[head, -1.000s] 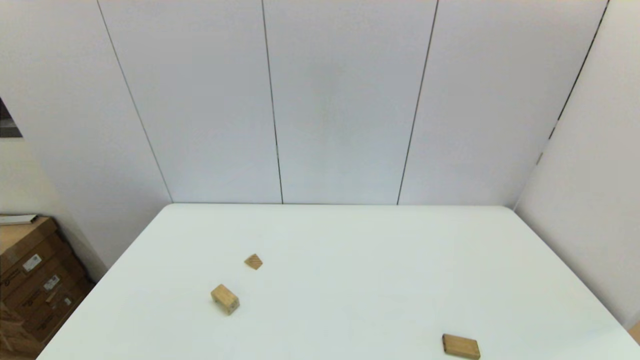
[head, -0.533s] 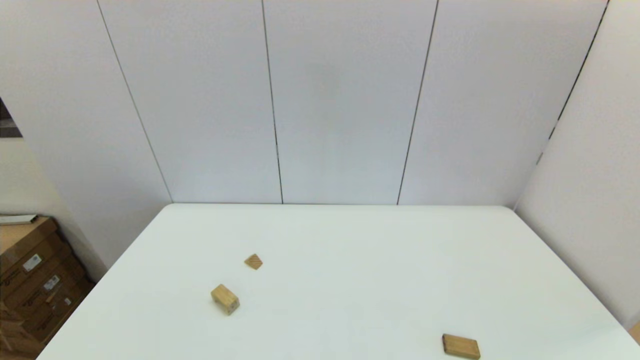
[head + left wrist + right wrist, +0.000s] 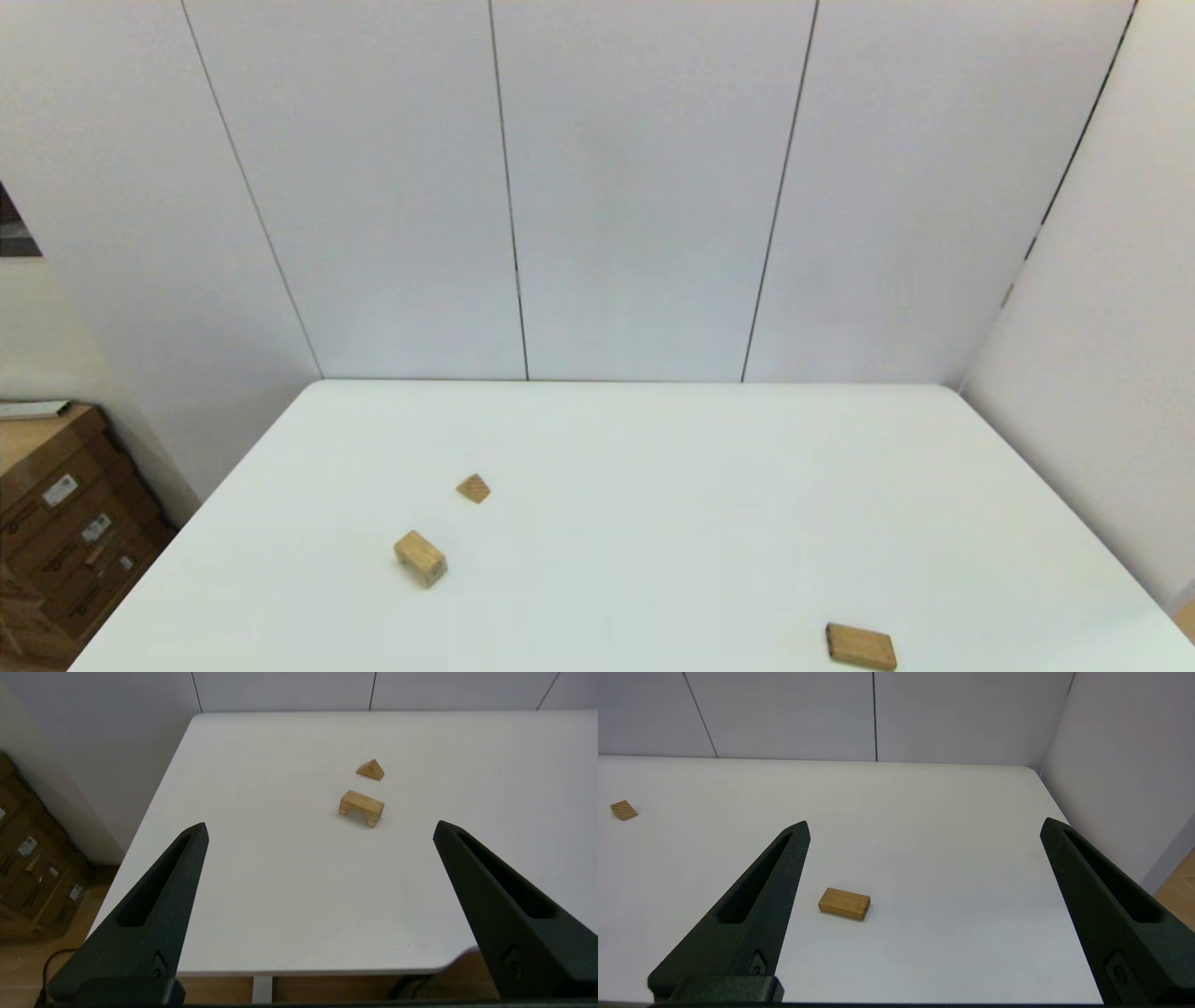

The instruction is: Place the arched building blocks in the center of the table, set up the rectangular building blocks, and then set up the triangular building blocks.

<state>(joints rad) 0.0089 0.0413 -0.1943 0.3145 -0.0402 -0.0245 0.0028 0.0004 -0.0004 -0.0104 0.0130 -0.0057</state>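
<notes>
On the left half of the bench (image 3: 653,467), toward the near edge, sits the arched block (image 3: 420,558), feet down, hollow underneath. Its long axis runs slantwise, neither square to the bench edge nor along it. Just beyond it, a little toward the middle and apart from it, lies the small triangular wedge (image 3: 473,488), peak up. The flat rectangular slab (image 3: 860,647) lies well apart from both, on the right side close to the near edge.

Neither arm shows from the head camera. Left hand (image 3: 319,830): hangs back at the near edge, fingers spread wide, holding nothing. The arched block (image 3: 361,807) lies ahead of it and off toward the bench's middle, with the wedge (image 3: 371,770) farther on. Right hand (image 3: 924,828): likewise pulled back, spread wide, empty; the slab (image 3: 844,903) lies flat ahead, between its fingers' lines, and the wedge (image 3: 623,810) far off to the side.

Judgement: the arch goes first, and the left hand is clearly the nearer. The bench centre lies to the right of the arch and a little beyond it. The hand likely needs a wrist turn to close across the block's short width, given that slanted axis. Nothing of the task looks done yet.
</notes>
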